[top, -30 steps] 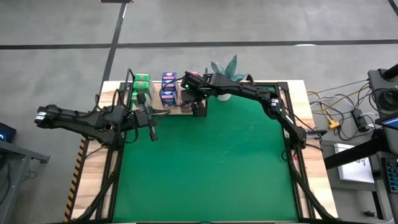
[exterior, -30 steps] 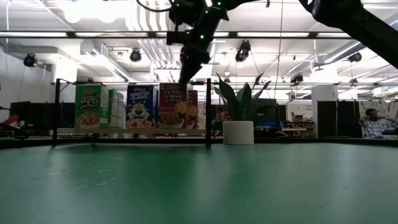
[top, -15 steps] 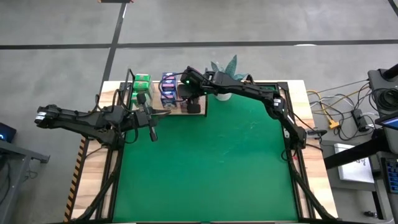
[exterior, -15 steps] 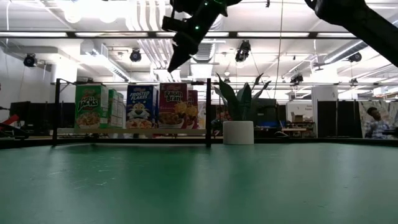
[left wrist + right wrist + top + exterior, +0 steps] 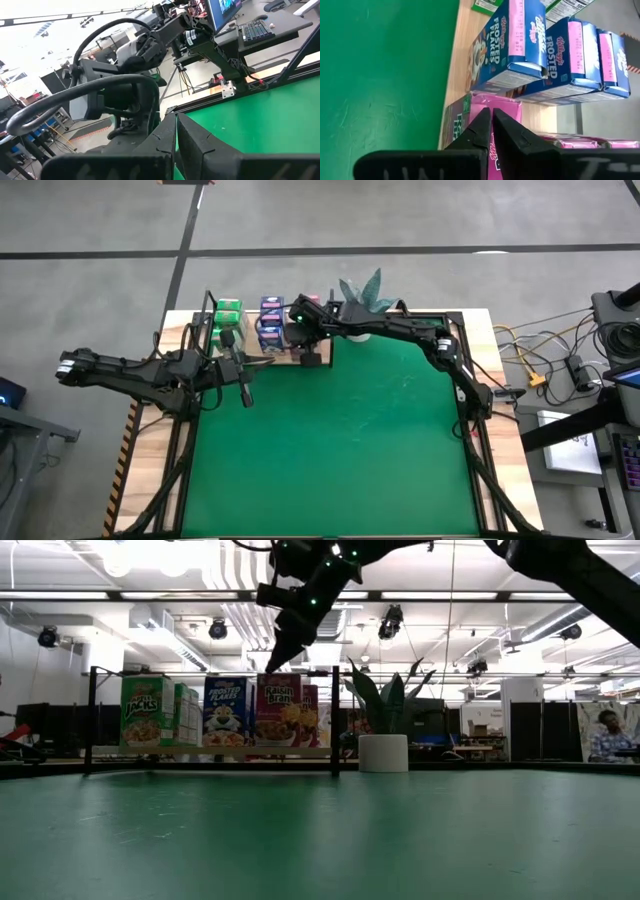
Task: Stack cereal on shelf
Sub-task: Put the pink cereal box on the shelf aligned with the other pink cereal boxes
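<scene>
The shelf [image 5: 200, 752], a light-wood board with black posts, stands at the table's far left. On it stand green cartons [image 5: 147, 712], blue-and-white cartons [image 5: 229, 711] and pink cartons [image 5: 279, 710], all upright on their bases. My right gripper [image 5: 272, 666] is shut, right above the front pink carton's top [image 5: 496, 106], and slants down. My left gripper [image 5: 246, 396] is shut and empty, just in front of the shelf's near left part. The wrist view shows its closed fingers [image 5: 176, 135]. My right gripper's shut fingertips [image 5: 485, 120] stand at the front pink carton's top edge [image 5: 505, 104]. They come from above, slanting toward the table's left. I cannot tell whether they touch the carton, which stands upright on the shelf.
A white pot with a green plant [image 5: 384, 752] stands just right of the shelf at the far edge. The black post [image 5: 335, 720] at the shelf's right end is close beside my right gripper. The green felt [image 5: 340, 450] spreads in front.
My right gripper has risen from the pink carton's top, tipped to a slant and shifted toward the table's left. It has then come down again to the carton's top. The cartons stand as before.
</scene>
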Available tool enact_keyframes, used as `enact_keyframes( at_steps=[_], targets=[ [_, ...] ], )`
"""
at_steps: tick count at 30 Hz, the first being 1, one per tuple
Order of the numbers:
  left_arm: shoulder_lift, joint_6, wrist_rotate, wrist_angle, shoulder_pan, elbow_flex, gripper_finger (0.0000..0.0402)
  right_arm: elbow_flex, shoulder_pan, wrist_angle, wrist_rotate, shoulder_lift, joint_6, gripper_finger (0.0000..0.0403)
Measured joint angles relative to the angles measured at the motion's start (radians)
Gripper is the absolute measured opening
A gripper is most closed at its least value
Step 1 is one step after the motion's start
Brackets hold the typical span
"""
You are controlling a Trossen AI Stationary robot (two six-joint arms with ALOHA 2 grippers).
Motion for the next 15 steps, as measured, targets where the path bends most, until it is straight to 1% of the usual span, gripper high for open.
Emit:
enact_keyframes(
  at_steps=[10,15],
  targets=[
    [0.0,0.0,0.0,0.0,0.0,0.0,0.0,-0.02,0.0,-0.007,0.009,-0.002,-0.011,0.0011],
    [0.0,-0.001,0.0,-0.001,0.0,0.0,0.0,-0.02,0.0,-0.021,0.047,-0.003,-0.026,0.0011]
  ],
)
